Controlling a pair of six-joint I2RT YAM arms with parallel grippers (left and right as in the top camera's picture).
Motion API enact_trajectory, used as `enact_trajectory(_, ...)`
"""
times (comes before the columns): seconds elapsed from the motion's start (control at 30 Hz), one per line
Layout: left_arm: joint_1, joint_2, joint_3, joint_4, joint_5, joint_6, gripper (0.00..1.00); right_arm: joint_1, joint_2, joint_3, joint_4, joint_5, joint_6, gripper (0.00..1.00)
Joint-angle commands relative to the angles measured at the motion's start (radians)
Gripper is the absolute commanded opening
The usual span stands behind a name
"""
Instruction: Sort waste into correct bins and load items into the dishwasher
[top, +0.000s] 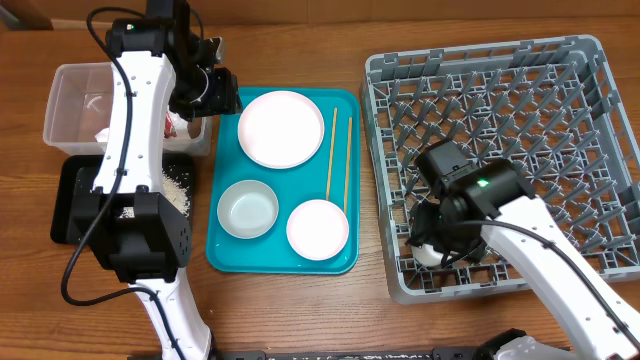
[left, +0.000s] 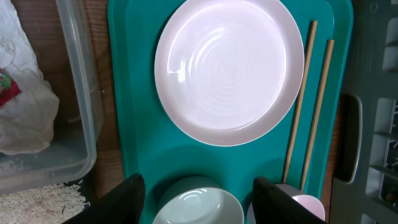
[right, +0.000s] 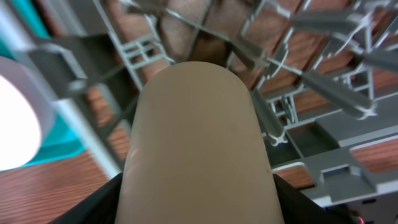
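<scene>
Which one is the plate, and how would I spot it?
Find the big teal tray in the middle of the table, left of the grey dish rack. The plate lies at its far end, beside the two wooden chopsticks. It is flat and the widest white round thing there; the two bowls are smaller and deeper.

The dish rack (top: 372, 120), grey with a grid floor and upright pegs, occupies the table's right side. The cup (top: 428, 252), rounded and off-white, is in the rack's near-left corner. The plate (top: 281, 128) lies flat mid-table toward the far edge. Two chopsticks (top: 340, 155) lie parallel just right of it. The left bowl (top: 248, 209), hollow side up, and the right bowl (top: 317, 229) sit side by side toward the near edge. The clear tub (top: 75, 105) stands at the far-left corner and holds the crumpled red-and-white wrapper (left: 22, 106) at its right end. The black tray (top: 72, 195) lies on the tub's near side, with rice grains (top: 178, 190) on its right part.
</scene>
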Motion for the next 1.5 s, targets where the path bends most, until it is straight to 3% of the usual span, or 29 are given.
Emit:
enact_trajectory(0.0,-0.008,-0.018,0.011,0.000,-0.029,-0.018,0.58,0.002,0.029,-0.031,0.007,-0.022,0.012,0.65)
enact_trajectory(0.07,-0.008,-0.018,0.011,0.001,-0.029,-0.018,0.58,0.002,0.037,-0.033,0.017,-0.022,0.008,0.71)
enact_trajectory(0.13,-0.008,-0.018,0.011,0.001,-0.030,-0.018,0.58,0.002,0.037,-0.032,0.042,-0.023,0.008,0.91)
enact_trajectory(0.2,-0.008,-0.018,0.015,0.000,-0.034,-0.018,0.58,0.002,0.037,0.000,0.057,-0.026,-0.003,1.00)
enact_trajectory(0.37,0.000,-0.023,0.169,-0.077,-0.082,-0.044,0.56,0.002,0.038,0.265,0.134,-0.021,-0.101,0.99)
enact_trajectory(0.57,0.002,-0.053,0.387,-0.175,-0.230,-0.110,0.58,0.020,0.129,0.331,0.523,-0.111,-0.113,0.88)
enact_trajectory(0.8,0.002,-0.055,0.403,-0.208,-0.266,-0.134,0.57,0.205,0.319,0.317,0.367,-0.095,-0.180,0.82)
enact_trajectory(0.87,0.004,-0.055,0.403,-0.201,-0.266,-0.134,0.57,0.246,0.373,0.296,0.349,-0.070,-0.202,0.77)
enact_trajectory(1.07,0.048,-0.054,0.403,-0.178,-0.282,-0.177,0.58,0.301,0.504,0.278,0.356,0.011,-0.258,0.47)
enact_trajectory(1.23,0.091,-0.054,0.403,-0.175,-0.317,-0.208,0.61,0.296,0.560,0.278,0.378,0.029,-0.328,0.46)
enact_trajectory(1.27,0.096,-0.054,0.403,-0.176,-0.317,-0.208,0.65,0.296,0.560,0.278,0.382,0.028,-0.330,0.42)
enact_trajectory(1.33,0.097,-0.054,0.403,-0.175,-0.316,-0.208,1.00,0.296,0.561,0.278,0.388,0.028,-0.334,0.20)
enact_trajectory(1.37,0.097,-0.054,0.403,-0.175,-0.316,-0.208,1.00,0.296,0.561,0.278,0.389,0.027,-0.333,0.09)
enact_trajectory(1.4,0.097,-0.054,0.403,-0.175,-0.316,-0.208,1.00,0.296,0.560,0.278,0.388,0.028,-0.333,0.04)
enact_trajectory(1.47,0.097,-0.054,0.403,-0.175,-0.316,-0.208,1.00,0.291,0.555,0.284,0.382,0.028,-0.333,0.04)
